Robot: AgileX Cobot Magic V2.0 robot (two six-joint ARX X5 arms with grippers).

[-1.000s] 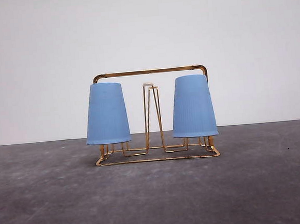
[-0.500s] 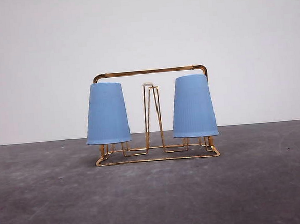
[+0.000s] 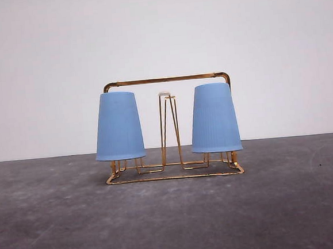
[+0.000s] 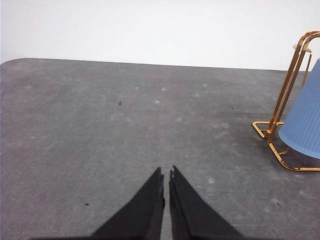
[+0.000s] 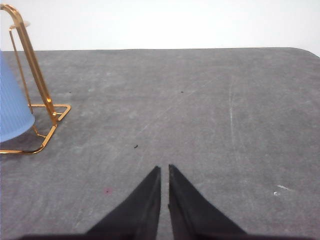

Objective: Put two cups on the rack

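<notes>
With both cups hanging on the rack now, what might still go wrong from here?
The left cup and right cup sit upside down on thin prongs, so a bump could tip them off. The rack looks light; a passing arm might shift it. The left gripper and right gripper sit close beside it.

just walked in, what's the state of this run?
Looks finished. Both cups are hung upside down on the rack: the left cup and the right cup, one at each end, with a bare prong between them. Neither arm is handling anything. The left gripper and the right gripper are each shut and empty over bare table, off to either side of the rack.
</notes>
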